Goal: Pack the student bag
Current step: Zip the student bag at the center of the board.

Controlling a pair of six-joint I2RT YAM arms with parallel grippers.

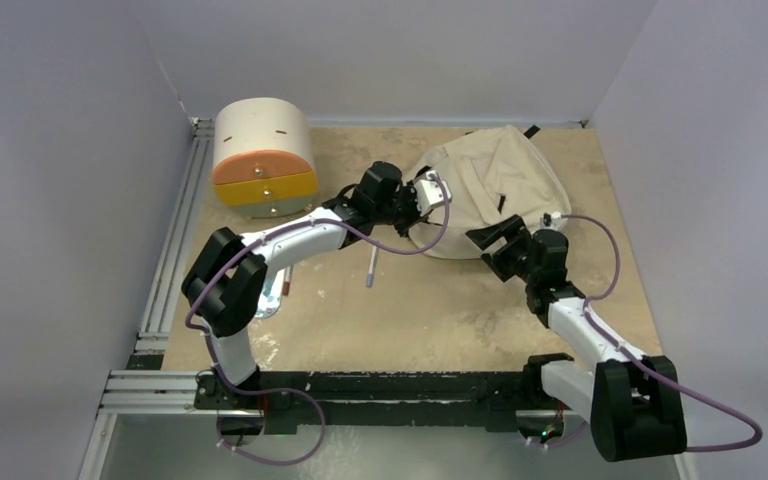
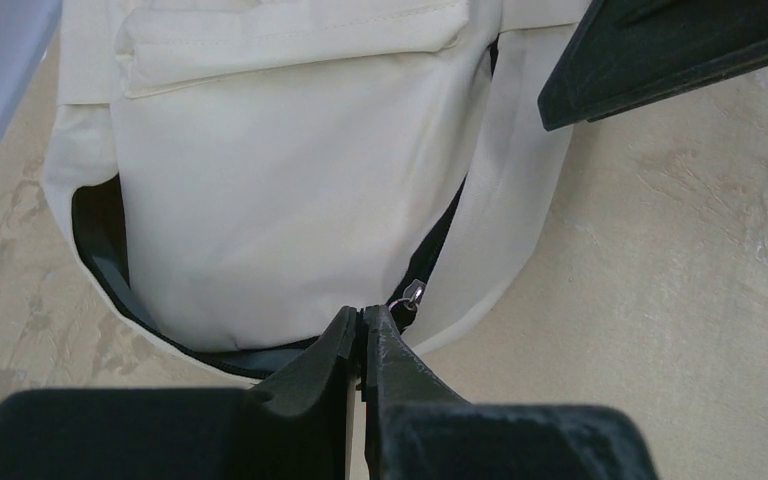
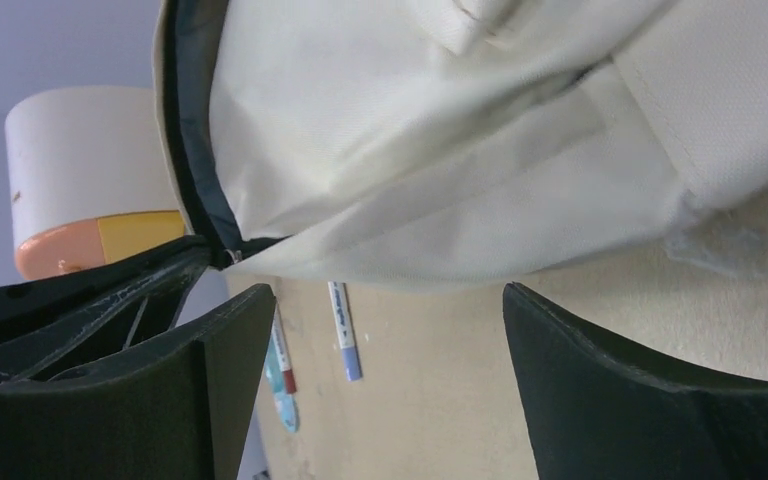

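At table's far right we see one bag [image 1: 500, 185]: soft cream fabric, black zipper gaping. Left gripper [image 2: 363, 325] pinched on its edge; right gripper [image 3: 385, 330] spread, empty. Two pens [image 3: 345, 335] lie near one rounded drawer box [image 1: 263, 155].

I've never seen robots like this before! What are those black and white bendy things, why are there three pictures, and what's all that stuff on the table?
Those are two robot arms bolted to a table. The big picture looks down from above; the other two come from little cameras on each wrist. On the table lie a cream backpack, the student bag, a round drawer box with orange and yellow fronts, and some pens. The left gripper is pinched shut on the bag's edge, right by its zipper pull, where the bag gapes open. The right gripper is open and holds nothing; it sits just beside the bag.
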